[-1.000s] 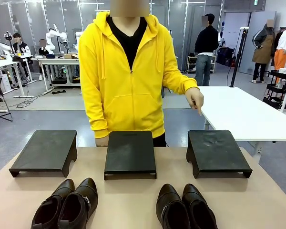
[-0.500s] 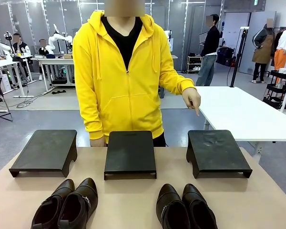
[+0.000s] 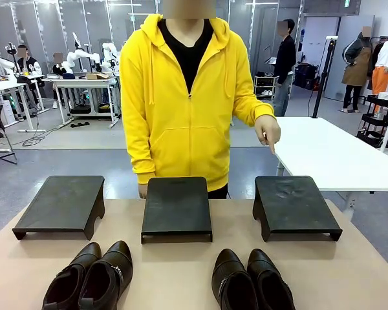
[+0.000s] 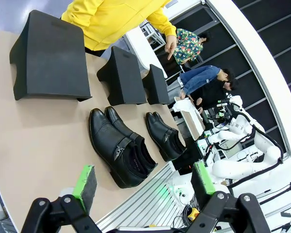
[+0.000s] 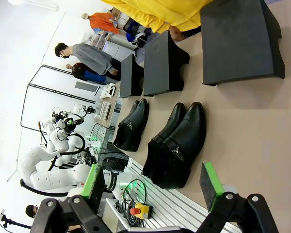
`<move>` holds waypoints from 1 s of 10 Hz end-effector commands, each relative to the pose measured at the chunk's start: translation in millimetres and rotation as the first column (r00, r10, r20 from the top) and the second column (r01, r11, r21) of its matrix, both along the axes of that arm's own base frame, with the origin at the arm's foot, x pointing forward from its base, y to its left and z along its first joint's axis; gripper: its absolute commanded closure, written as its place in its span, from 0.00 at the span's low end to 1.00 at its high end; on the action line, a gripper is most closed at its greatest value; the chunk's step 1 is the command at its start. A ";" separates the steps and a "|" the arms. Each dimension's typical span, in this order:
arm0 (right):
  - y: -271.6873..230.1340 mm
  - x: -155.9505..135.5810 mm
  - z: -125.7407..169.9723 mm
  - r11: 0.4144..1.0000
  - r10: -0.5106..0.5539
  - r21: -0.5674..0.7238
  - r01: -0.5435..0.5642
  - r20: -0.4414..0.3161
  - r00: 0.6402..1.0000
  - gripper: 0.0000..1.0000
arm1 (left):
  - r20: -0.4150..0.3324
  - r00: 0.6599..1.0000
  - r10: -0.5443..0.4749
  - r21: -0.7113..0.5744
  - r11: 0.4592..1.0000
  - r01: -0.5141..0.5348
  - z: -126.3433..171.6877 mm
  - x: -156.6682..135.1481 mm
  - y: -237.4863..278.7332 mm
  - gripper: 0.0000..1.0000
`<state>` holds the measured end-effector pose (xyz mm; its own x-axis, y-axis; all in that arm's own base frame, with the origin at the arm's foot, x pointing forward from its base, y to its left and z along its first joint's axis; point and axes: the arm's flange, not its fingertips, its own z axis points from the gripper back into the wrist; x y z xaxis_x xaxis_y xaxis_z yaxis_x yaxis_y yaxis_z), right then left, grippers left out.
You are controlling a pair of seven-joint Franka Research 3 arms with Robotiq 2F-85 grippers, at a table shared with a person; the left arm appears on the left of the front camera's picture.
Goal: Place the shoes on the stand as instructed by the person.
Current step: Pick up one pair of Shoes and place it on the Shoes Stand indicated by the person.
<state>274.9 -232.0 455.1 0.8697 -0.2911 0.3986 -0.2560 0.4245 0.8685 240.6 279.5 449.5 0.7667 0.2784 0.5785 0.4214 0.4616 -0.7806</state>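
– Since the tan table (image 3: 181, 265) carries everything, who stands behind it?
– One person (image 3: 187, 110) in a yellow hoodie, at the far edge, facing the robot.

– And what sits on the far half of the table?
– Three flat black stands in a row: the left stand (image 3: 61, 203), the middle stand (image 3: 176, 206) and the right stand (image 3: 294, 205), each apart from its neighbour, all with bare tops.

– Where are the shoes?
– On the table, on the robot's side of the stands (none on a stand). The left pair (image 3: 90, 278) lies before the gap between the left and middle stands, the right pair (image 3: 252, 281) before the gap between the middle and right ones. Toes face the person, and the two shoes of each pair lie side by side.

– The grippers?
– The left gripper (image 4: 144, 178) hangs above the near edge with its green pads spread wide and nothing between them. The right gripper (image 5: 153, 183) is the same: released, empty, well apart from the shoes.

– Anything smaller?
– The person's hand (image 3: 268, 129), index finger aimed downward, held in the air above and beyond the right stand, not touching it
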 end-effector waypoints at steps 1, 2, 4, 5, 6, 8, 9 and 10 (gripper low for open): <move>0.0 0.0 0.0 1.000 0.000 0.000 0.000 0.000 1.000 0.00 | 0.001 1.000 0.001 -0.001 1.000 -0.001 -0.1 -0.4 0.5 0.00; 12.7 3.1 10.7 0.999 0.028 -0.043 -0.028 -0.006 1.000 0.00 | 0.001 1.000 0.001 -0.001 1.000 -0.001 -0.1 -0.4 0.5 0.00; 43.6 5.4 29.4 0.994 0.073 -0.075 -0.076 -0.047 0.996 0.00 | 0.001 1.000 0.001 -0.001 1.000 -0.001 -0.1 -0.4 0.5 0.00; 64.4 5.6 39.9 0.987 0.109 -0.110 -0.116 -0.070 0.992 0.00 | 0.001 1.000 0.001 -0.001 1.000 -0.001 -0.1 -0.4 0.5 0.00; 85.6 7.8 51.9 0.973 0.148 -0.164 -0.162 -0.096 0.984 0.00 | 0.001 1.000 0.001 -0.001 1.000 -0.001 -0.1 -0.4 0.5 0.00; 131.1 11.6 73.0 0.943 0.189 -0.250 -0.221 -0.144 0.971 0.00 | 0.001 1.000 0.001 -0.001 1.000 -0.001 -0.1 -0.4 0.5 0.00; 149.0 12.4 76.0 0.929 0.200 -0.279 -0.242 -0.171 0.965 0.00 | 0.001 1.000 0.001 -0.001 1.000 -0.001 -0.1 -0.4 0.5 0.00; 167.2 16.6 74.9 0.916 0.221 -0.296 -0.271 -0.192 0.956 0.00 | 0.001 1.000 0.001 -0.001 1.000 -0.001 -0.1 -0.4 0.5 0.00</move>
<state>288.1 -77.7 536.8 0.9448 0.0438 0.3247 -0.2865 0.5912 0.7540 240.7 279.2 449.1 0.7678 0.2780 0.5772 0.4201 0.4619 -0.7812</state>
